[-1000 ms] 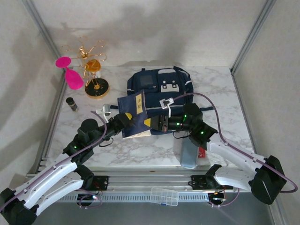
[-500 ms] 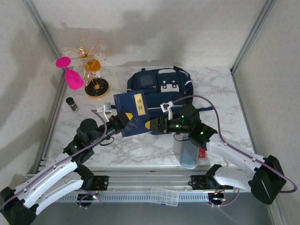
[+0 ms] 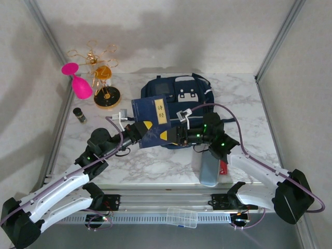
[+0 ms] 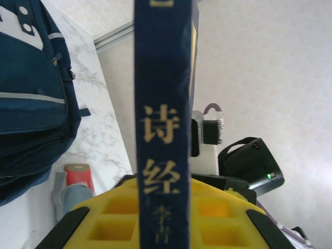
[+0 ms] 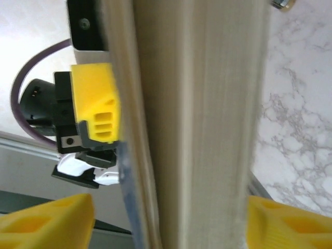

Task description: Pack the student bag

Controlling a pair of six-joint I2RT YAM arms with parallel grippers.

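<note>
Two arms angled inward: left tool (image 3: 146, 127) clamps blue book (image 3: 148, 111); right tool (image 3: 167, 136) spread wide, straddling it.

You have bright, even overhead light with soft grey shadows across the back wall (image 3: 171, 31), and the book (image 5: 197, 129) blurred soft where it crowds your right wrist lens.

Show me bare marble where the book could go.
Free: marble right of the student bag to the table edge; front centre strip between left arm and right arm. Crowded: far-left corner with pink goblet, gold stand, dark bottle.
</note>
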